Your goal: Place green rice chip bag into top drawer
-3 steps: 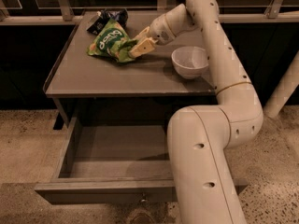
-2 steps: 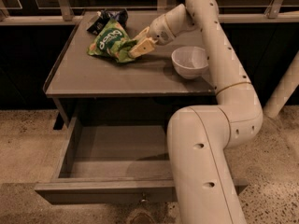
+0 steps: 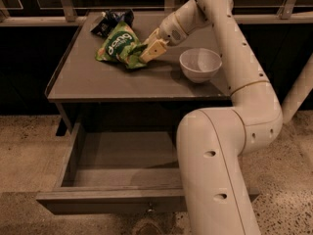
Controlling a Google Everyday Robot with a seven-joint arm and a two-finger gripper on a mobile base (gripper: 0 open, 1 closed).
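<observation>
Speckled floor (image 3: 29,146) below, dark railing (image 3: 68,4) across the top of the frame. In the upper half, grey bench (image 3: 98,84), with a raised lip along its left side. On it, upper left of centre, crumpled green rice chip bag (image 3: 119,44), right edge pinched by the end effector (image 3: 149,51); fingers apparently clamped there, ready for a lift clear of the surface. Just behind, touching or overlapping it near the rear edge, dark snack bag (image 3: 109,21). Just right of the end effector, apart from the bag, white bowl (image 3: 200,64). At lower left, pulled out under the bench, top drawer (image 3: 98,200), small knob (image 3: 149,210) on its front. Over the drawer's right part, bulky arm (image 3: 220,160); open room at left and middle. Likely path: up, forward past the bench's front edge, down into the left half, wide of the bowl.
</observation>
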